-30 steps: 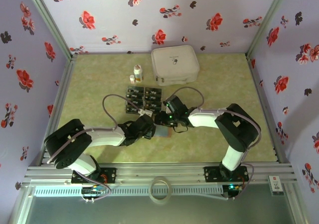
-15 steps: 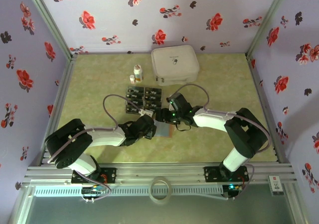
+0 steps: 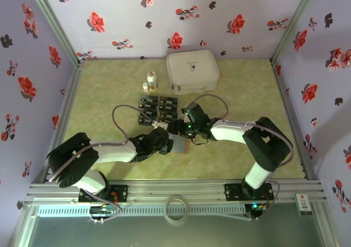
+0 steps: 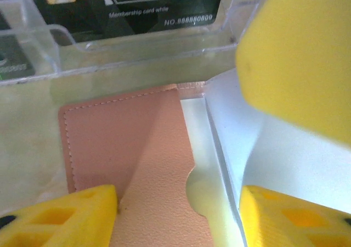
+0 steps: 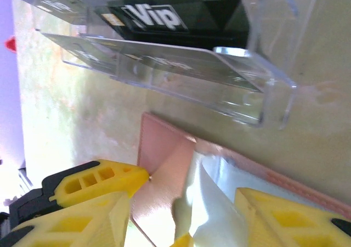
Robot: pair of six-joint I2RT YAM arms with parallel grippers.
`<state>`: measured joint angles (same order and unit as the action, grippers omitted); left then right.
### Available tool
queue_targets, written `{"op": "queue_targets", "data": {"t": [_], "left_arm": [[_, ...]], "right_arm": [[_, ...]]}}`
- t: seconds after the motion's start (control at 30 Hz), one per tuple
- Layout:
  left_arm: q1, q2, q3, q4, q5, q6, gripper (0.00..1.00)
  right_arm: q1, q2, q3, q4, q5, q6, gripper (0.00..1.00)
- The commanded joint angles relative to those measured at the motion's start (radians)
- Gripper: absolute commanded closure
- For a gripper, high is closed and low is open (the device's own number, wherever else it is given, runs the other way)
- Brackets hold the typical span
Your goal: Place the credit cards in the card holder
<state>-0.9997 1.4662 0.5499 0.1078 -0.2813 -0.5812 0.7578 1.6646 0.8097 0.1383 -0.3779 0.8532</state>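
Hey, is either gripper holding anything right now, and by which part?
Nothing looks clamped. The left gripper and right gripper sit open astride the flat reddish-brown leather-like card holder; whether fingertips press it cannot be told.

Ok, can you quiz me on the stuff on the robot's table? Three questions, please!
1. True or false: the card holder lies on top of the white case.
2. Which word is printed on the credit cards? A: Vip. B: Bank. C: Gold.
3. Fill in the blank: seen from the top camera, the small bottles stand to the ___ of the white case.

Key: 1 false; 2 A; 3 left.
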Motion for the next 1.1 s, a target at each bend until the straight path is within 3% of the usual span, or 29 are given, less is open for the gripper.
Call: {"op": "queue_targets", "data": {"t": [0.0, 0.13, 0.3, 0.77, 0.97, 1.07], "left_arm": [[-0.008, -0.132, -0.049, -0.048, -0.038, -0.02, 0.29], [-0.004, -0.313, -0.095, -0.055, -0.095, -0.033, 0.19], [0.014, -0.42, -0.092, -0.131, -0.125, -0.03, 0.17], [0.038, -0.458, -0.085, -0.179, -0.135, -0.046, 0.13], [0.123, -0.446, -0.013, -0.255, -0.124, -0.061, 0.05], [0.23, -0.467, 0.02, -0.289, -0.059, -0.068, 0.0]], "right_arm": [[0.015, -0.002, -0.002, 0.06, -0.034, 0.06, 0.46], [0.037, 0.004, 0.015, 0.086, -0.037, 0.096, 0.47], [0.075, 0.044, 0.062, 0.099, -0.033, 0.117, 0.46], [0.12, 0.193, 0.131, 0.132, -0.017, 0.138, 0.47], [0.117, 0.162, 0.211, 0.035, -0.032, 0.074, 0.47], [0.102, 0.121, 0.264, -0.043, -0.029, 0.02, 0.47]]}}
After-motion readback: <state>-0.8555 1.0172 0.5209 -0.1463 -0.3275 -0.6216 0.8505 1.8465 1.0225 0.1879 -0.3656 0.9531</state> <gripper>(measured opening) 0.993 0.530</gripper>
